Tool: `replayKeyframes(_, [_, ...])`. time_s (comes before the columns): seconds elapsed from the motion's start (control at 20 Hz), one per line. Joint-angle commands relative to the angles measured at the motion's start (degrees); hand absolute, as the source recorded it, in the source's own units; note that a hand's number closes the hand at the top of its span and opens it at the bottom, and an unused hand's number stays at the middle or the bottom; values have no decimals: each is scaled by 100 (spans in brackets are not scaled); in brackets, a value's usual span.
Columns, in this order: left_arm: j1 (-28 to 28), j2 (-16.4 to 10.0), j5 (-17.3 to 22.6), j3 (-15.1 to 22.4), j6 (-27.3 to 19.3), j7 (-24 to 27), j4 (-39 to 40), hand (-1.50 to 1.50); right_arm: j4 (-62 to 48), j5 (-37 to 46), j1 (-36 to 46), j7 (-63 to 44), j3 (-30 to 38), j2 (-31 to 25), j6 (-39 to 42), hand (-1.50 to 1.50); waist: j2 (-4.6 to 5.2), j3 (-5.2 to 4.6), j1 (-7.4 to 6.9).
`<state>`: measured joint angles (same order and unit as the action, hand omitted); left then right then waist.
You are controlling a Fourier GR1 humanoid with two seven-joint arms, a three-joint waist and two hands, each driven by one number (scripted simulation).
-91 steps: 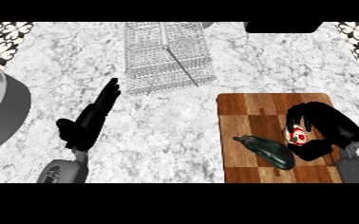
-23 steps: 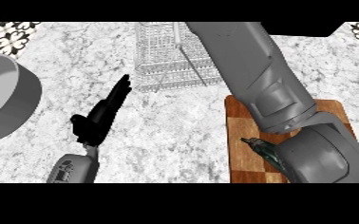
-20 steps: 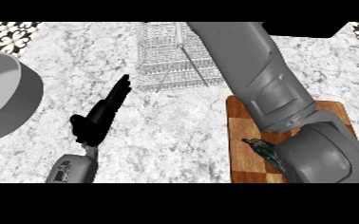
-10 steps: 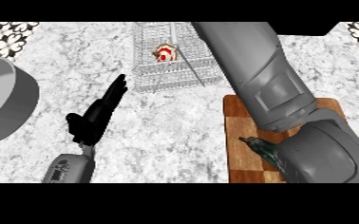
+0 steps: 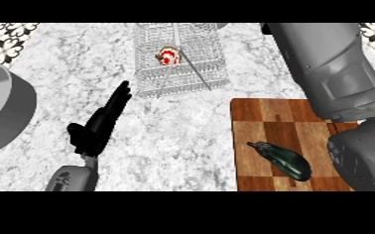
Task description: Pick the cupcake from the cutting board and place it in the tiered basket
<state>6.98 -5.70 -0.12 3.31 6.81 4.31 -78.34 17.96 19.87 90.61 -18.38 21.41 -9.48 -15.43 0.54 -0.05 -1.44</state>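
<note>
The left hand (image 5: 99,124), fingers straight, rests near left; the right hand is out of view, its forearm (image 5: 330,69) now drawn rightward, clear of the tiered basket (image 5: 212,74). The cupcake (image 5: 167,56), hidden earlier, lies inside the far basket, off the cutting board (image 5: 264,116): placement looks complete.

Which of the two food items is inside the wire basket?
The red-and-white cupcake; it sits in the basket, while the dark eggplant lies on the cutting board.

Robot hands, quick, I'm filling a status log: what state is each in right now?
Left robot hand: open, fingers straight, holding nothing.
Right robot hand: not in view, only its forearm shows.
</note>
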Motion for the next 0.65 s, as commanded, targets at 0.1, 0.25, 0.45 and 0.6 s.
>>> replayKeyframes(0.1, [11, 73, -16, -2, -91, -106, -60, 0, 479, -422, -635, 669, 478, -809, -77, -150, -41, 11, 120])
replayKeyframes(0.25, [-135, 25, -63, -22, -113, 8, -123, 0, 589, -703, -1091, 1055, 733, -1347, 443, -150, -34, 11, 108])
replayKeyframes(0.45, [-339, -14, -3, -74, 33, 383, 67, 0, 587, -931, -1485, 1132, 899, -2256, 1500, -150, -28, 9, 120])
replayKeyframes(0.6, [-243, -130, 82, -88, 79, -230, -407, 0, 606, -1010, -1907, 1493, 911, -2673, 2143, -150, -36, 14, 81])
